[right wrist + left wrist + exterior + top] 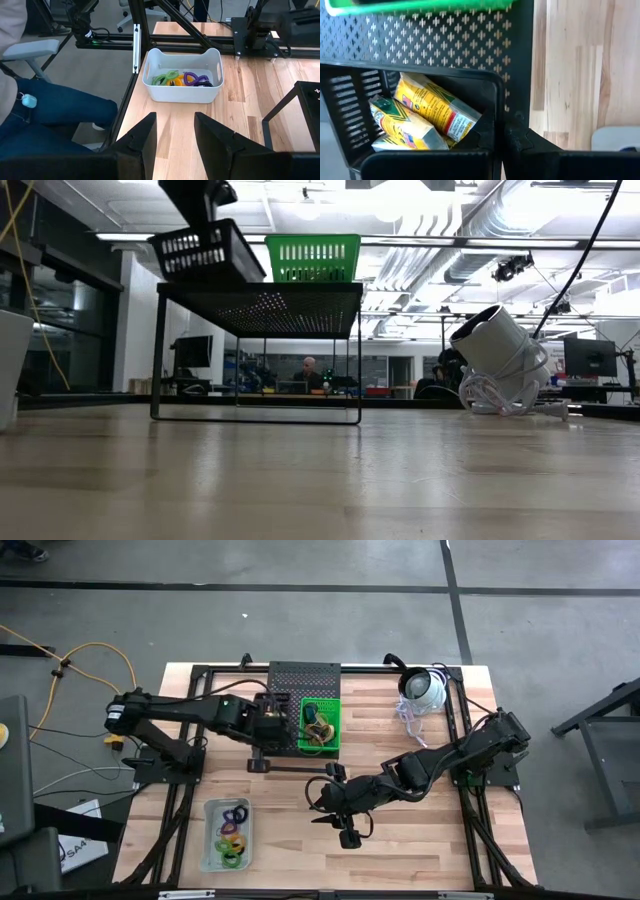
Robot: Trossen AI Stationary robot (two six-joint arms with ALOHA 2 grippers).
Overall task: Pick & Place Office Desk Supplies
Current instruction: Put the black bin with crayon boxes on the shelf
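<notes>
Item one, at the near left of the table: a white tub (208, 836) holding the loose coloured loops (182, 78), purple, green and orange, lying together on its floor. Item two, left of centre: the left gripper (268, 726), fingers clenched on the rim of the black basket (485, 95), holding it tilted over the perforated rack (305, 675); yellow-and-white packets (422, 117) lay piled inside that basket. Item three, beside it to the right: a green basket (321, 725) with rubber bands (318, 730) in it. Item four, near centre: the right gripper (337, 812), fingers parted and empty, hovered above bare wood, facing the tub. By my judgement the next pick should drop squarely over one loop, fingers straddling it, clear of the tub wall. Item five, far right: a white dome device (424, 689) with its cable.
</notes>
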